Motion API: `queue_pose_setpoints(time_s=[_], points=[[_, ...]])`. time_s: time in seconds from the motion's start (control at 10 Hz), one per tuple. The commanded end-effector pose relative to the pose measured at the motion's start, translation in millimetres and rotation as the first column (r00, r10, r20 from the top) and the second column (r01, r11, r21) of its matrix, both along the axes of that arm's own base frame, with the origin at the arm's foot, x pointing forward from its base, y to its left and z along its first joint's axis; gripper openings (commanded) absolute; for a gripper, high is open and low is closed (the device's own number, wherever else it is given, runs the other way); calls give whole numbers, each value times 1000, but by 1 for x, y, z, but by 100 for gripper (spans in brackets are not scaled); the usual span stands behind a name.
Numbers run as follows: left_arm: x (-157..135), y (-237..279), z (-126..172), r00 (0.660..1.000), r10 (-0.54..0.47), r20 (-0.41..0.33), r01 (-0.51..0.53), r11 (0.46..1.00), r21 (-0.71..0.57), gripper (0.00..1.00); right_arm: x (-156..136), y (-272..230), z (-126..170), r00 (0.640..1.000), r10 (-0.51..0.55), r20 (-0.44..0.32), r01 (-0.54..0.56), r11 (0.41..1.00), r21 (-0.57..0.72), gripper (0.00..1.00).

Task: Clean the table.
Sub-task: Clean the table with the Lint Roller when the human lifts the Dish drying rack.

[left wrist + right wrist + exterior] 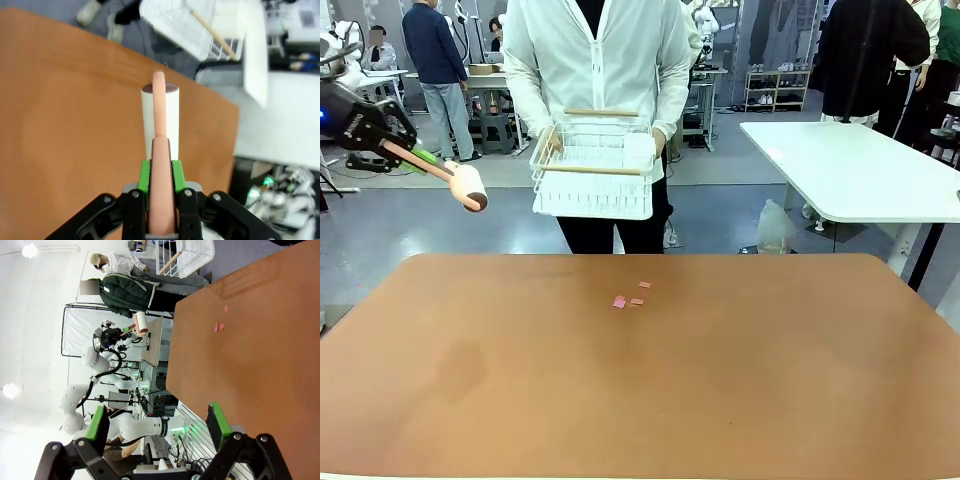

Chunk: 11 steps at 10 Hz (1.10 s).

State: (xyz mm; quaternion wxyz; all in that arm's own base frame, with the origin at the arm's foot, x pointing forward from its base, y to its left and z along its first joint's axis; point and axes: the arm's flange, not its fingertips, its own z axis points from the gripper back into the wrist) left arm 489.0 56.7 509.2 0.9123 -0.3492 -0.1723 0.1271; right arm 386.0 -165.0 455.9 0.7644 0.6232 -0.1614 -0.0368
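Observation:
The reddish-brown table [640, 390] carries a few small pink scraps [620, 301] near its far middle. My left gripper [405, 155] hangs high beyond the table's far left corner, shut on the pink handle of a lint roller [470, 186] whose white roll points toward the table. In the left wrist view the gripper [161, 172] clamps that handle, and the roller [160, 115] hovers over the table [75, 125]. My right gripper [157, 422] stands open with nothing in it, above the table [260, 365], and the scraps [218, 326] lie farther off.
A person at the far edge holds a white wire basket [592, 165] with wooden handles in both hands. A smaller white table [850, 165] stands at the back right, with a clear bag [775, 228] on the floor beside it.

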Motion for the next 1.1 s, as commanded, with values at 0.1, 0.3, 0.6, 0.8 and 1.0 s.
queue_pose_setpoints(time_s=[0.1, 0.3, 0.6, 0.8, 1.0], points=[[75, -9, -19, 949, -309, -63, 313, 947, 68, 21, 1, 1, 4, 1000, -1, 4, 1, 1000, 15, 100], [100, -10, -52, 926, -356, -122, 356, 934, -23, 21, 1, 1, 4, 1000, -1, 4, 1, 1000, 15, 100], [98, -6, -94, 930, -337, -147, 331, 941, -66, 21, 1, 1, 4, 1000, -1, 4, 1, 1000, 15, 100], [100, -4, -89, 940, -313, -135, 304, 949, -82, 21, 1, 1, 4, 1000, -1, 4, 1, 1000, 15, 100], [101, -4, -104, 932, -322, -165, 321, 946, -32, 21, 1, 1, 4, 1000, -1, 4, 1, 1000, 15, 100]])
